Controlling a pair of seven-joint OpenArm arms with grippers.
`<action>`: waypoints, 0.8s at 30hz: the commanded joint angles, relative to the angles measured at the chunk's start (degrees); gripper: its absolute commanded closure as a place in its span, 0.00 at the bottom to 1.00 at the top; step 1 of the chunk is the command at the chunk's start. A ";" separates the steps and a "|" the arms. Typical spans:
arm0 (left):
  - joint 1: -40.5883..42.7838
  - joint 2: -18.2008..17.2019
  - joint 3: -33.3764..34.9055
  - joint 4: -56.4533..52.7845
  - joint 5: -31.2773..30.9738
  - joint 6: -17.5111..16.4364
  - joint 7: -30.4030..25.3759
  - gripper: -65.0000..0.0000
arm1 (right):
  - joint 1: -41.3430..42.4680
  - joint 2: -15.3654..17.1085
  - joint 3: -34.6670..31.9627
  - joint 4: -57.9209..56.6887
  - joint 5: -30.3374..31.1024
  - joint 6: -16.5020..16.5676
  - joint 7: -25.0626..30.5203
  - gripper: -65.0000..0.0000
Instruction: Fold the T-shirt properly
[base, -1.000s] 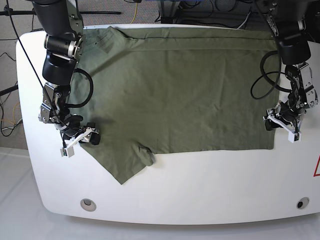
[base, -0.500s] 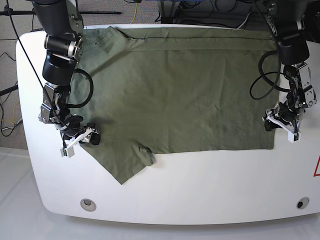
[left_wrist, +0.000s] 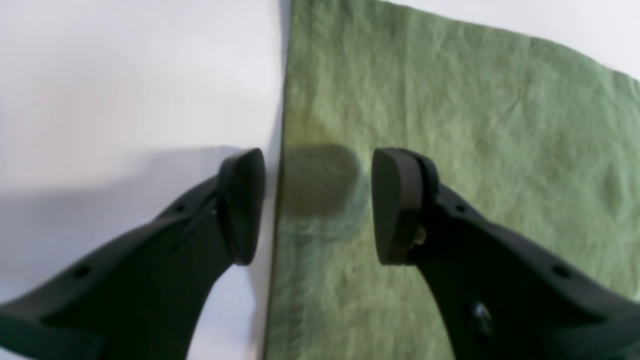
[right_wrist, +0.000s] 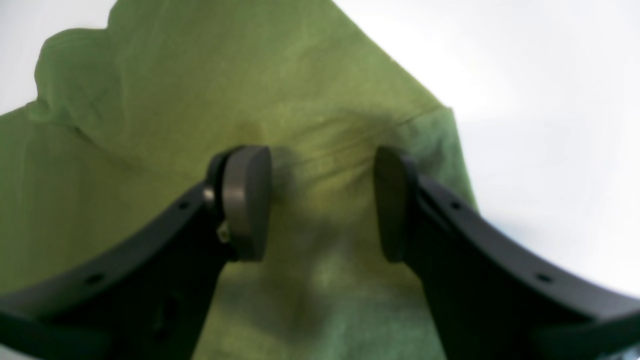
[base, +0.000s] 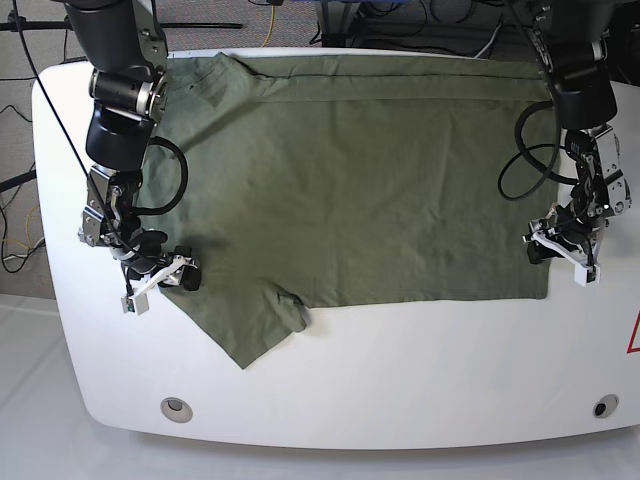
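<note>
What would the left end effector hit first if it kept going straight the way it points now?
Most likely the T-shirt edge: the left end effector is open and straddles the hem, one finger over cloth, the other over bare table. How much gap is left is unclear.

I saw a white table (base: 400, 360), a red mark (base: 633, 335) at its edge, and cables (base: 420, 15) behind it.
</note>
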 joint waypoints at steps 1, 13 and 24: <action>-1.41 0.28 0.13 0.46 -0.54 -0.19 -0.73 0.51 | 1.35 0.62 0.08 1.07 -0.13 0.18 -0.36 0.51; -1.40 1.99 0.43 -0.05 -0.36 -0.15 -0.63 0.52 | 1.25 0.55 0.19 1.40 -0.21 0.34 -0.44 0.50; -1.47 2.34 0.72 0.68 -0.43 -0.38 -0.81 0.51 | 1.17 0.71 0.10 1.47 0.05 0.27 -0.43 0.51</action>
